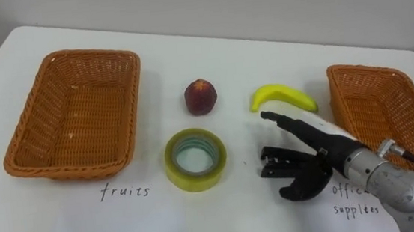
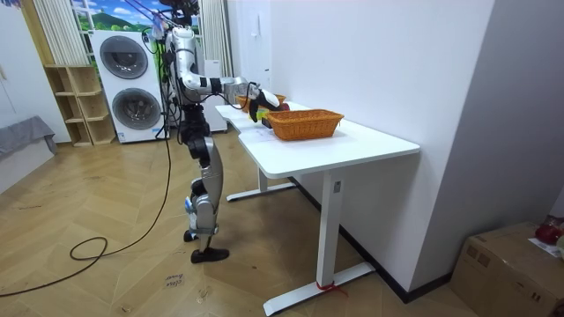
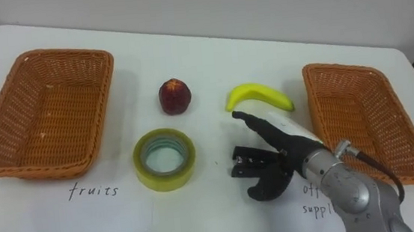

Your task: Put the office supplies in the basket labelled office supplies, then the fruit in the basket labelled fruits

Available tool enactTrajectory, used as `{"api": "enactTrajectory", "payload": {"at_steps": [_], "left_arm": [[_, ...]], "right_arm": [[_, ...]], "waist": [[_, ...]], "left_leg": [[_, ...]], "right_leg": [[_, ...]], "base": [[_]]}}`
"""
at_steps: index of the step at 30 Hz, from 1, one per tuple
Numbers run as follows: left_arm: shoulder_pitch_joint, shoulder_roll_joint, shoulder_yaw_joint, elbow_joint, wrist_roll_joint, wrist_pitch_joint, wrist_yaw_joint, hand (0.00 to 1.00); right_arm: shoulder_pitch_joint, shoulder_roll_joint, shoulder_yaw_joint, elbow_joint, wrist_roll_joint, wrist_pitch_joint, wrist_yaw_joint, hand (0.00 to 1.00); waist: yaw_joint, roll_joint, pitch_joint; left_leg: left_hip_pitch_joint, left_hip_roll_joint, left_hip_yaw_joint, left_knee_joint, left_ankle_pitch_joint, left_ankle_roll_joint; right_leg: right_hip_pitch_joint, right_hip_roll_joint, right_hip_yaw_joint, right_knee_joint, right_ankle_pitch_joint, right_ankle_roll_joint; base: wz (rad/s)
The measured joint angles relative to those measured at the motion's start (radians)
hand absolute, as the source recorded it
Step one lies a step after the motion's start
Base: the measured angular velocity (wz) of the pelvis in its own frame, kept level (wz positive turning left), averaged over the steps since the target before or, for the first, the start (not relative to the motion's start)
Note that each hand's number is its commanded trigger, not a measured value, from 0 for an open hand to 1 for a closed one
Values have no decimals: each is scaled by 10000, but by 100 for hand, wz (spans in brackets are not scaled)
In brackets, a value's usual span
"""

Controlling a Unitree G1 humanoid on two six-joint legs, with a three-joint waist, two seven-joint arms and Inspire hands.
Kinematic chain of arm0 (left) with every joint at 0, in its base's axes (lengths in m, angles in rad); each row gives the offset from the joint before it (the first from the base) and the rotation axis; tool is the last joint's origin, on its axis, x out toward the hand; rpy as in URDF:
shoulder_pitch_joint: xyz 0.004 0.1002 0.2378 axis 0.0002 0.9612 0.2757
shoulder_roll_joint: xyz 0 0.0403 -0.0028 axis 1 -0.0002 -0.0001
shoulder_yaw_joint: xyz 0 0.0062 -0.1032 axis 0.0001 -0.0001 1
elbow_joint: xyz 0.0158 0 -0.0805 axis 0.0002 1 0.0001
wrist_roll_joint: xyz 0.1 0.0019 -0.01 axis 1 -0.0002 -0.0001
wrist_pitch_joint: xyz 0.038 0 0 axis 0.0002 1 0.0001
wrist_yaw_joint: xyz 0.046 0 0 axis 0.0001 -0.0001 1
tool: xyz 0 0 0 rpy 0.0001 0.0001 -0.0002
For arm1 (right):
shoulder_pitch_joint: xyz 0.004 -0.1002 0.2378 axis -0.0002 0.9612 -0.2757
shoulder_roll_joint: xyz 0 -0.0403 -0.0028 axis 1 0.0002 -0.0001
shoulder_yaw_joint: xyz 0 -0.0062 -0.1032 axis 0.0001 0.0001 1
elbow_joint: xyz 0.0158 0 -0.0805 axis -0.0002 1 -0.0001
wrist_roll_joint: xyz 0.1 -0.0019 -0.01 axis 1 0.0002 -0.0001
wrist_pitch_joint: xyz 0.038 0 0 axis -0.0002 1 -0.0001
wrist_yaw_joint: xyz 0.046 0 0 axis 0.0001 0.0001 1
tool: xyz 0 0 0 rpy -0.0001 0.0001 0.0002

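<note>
Hovering right hand (image 1: 328, 155) near banana (image 1: 284, 96)

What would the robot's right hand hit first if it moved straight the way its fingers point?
Probably the black stapler: the open right hand points leftward at it, though its height is unclear.

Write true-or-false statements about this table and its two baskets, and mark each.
The yellow banana lies on the white table near the right woven orange basket. True.
The yellow-green tape roll lies flat, hole upward. True.
A red fruit sits in the left basket. False: the red round fruit lies on the table; the left woven orange basket is empty.
The right hand clutches the tape. False: the right hand is open, holding nothing.
</note>
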State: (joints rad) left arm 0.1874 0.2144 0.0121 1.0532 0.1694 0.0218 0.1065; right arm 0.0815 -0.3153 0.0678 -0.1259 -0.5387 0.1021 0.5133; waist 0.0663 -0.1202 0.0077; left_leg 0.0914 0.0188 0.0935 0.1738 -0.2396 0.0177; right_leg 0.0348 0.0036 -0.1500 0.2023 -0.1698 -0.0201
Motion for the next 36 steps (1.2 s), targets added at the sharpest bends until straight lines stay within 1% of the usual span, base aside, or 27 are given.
{"api": "enactTrajectory", "payload": {"at_steps": [3, 9, 12, 16, 24, 29, 36], "left_arm": [[3, 2, -9, 0, 0, 2, 6, 0], [6, -1, -72, -11, 3, 23, 9, 0], [5, -12, -61, -42, 4, 92, 9, 0], [6, -14, -63, -67, 8, 207, 9, 0], [-12, -28, -17, -147, 9, 242, 9, 0], [-20, -35, -67, -283, 6, 248, 16, 0], [-12, -40, -73, -724, 1, 249, 120, 0]], "right_arm": [[0, 73, 10, 0, -93, 7, 0, 0], [5, 109, 334, 109, -116, 88, 54, 0], [6, 117, 332, 331, -359, 119, 53, 0], [6, 117, 324, 350, -596, 312, 55, 0], [3, 130, 309, 349, -762, 325, 54, 0], [0, 129, 310, 379, -774, 324, 57, 0], [-67, 121, 190, 685, -912, 322, 29, 0]], "waist": [[4, -3, -2], [-9, 19, -5], [-13, 48, -25], [-55, 64, -35], [-28, 142, -60], [-9, 183, -47], [-20, 190, -44]], "left_leg": [[-16, -1, -39, 24, 0, 0], [-32, 3, -36, 82, 0, 0], [-22, 5, -37, 74, 0, 0], [-22, 8, -39, 69, 0, 0], [-14, 8, -30, 56, 0, 0], [-8, 17, -32, 38, 0, -1], [2, 15, -42, -57, 0, -1]], "right_leg": [[4, -5, -27, 0, 0, 0], [10, -5, -13, 1, 3, -4], [18, -12, -37, 9, 11, -6], [18, 1, -41, 14, 21, -21], [14, 6, 6, 4, 31, -18], [14, 24, 6, -5, 34, -22], [-2, 36, -10, -4, 42, -26]], "base": [[2], [0], [0], [0], [0], [0], [0]]}}
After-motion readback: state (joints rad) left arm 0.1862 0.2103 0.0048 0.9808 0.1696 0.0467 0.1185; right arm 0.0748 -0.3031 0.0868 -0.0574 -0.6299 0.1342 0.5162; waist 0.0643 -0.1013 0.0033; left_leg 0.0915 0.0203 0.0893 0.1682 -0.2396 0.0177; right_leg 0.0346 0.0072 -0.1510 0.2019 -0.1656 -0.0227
